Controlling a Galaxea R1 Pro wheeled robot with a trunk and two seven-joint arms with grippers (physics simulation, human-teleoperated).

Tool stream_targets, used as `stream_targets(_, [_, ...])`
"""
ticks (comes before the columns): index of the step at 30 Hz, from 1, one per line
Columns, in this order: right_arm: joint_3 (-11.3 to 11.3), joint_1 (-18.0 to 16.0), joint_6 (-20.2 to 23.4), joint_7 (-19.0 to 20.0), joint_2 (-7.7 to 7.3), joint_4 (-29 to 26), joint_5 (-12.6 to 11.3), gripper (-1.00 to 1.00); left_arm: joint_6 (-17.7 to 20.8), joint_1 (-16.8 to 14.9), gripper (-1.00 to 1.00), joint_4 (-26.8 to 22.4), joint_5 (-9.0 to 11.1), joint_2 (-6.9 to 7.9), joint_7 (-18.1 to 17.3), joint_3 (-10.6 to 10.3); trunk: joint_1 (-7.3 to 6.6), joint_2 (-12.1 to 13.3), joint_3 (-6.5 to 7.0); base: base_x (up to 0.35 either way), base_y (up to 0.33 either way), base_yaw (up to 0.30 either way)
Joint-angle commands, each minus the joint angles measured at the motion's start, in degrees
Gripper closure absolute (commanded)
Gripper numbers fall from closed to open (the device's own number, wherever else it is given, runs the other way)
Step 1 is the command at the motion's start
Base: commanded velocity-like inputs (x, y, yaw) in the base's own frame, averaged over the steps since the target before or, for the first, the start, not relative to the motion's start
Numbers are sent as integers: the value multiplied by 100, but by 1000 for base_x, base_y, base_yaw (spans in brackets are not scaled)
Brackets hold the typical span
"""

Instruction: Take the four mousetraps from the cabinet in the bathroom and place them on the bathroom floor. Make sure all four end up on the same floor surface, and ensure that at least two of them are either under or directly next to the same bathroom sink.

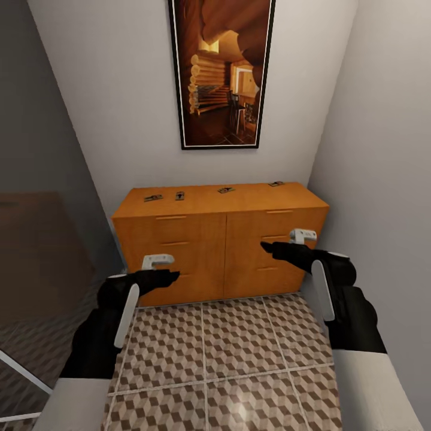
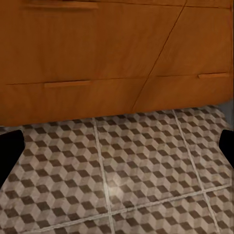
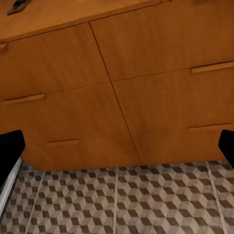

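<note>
Several mousetraps lie on the flat top of the orange-brown cabinet point(image 1: 221, 239) in the head view: two at the left point(image 1: 153, 197) point(image 1: 179, 195), one near the middle point(image 1: 225, 190) and one at the far right point(image 1: 276, 184). The right wrist view catches one mousetrap point(image 3: 18, 5) on the cabinet's point(image 3: 146, 73) top edge. My left gripper point(image 1: 173, 276) hovers open in front of the lower left drawers, above the cube-patterned bathroom floor point(image 1: 239, 359). My right gripper point(image 1: 266, 245) is open before the right drawers. Both hold nothing. The bathroom sink is out of view.
The cabinet fills a narrow alcove between a white wall on the right point(image 1: 383, 179) and a dark glass panel on the left point(image 1: 42, 251). A framed picture point(image 1: 221, 72) hangs above it. Tiled floor point(image 2: 117, 170) lies between me and the drawers.
</note>
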Motion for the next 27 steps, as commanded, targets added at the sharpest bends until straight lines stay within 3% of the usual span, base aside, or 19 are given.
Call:
stream_targets(1, [-13,-15,31,11,8,-5,-27,-100,28,-15,-100,-7,28,-1,8,-54,0,-3,-6,0,0,0])
stream_targets(17, [1,-56,36,32,-7,-59,-53,-100,39,-40,-100,-7,30,-23,10,-926,0,-3,-6,0,0,0])
stream_targets(21, [2,-56,34,36,-8,-62,-54,-100,33,-41,-100,-9,38,-29,4,-1064,0,-3,-6,28,0,0])
stream_targets(27, [2,-56,32,68,-13,-68,-51,-100,6,-61,-100,-12,53,-29,24,-1089,0,-3,-6,212,0,0])
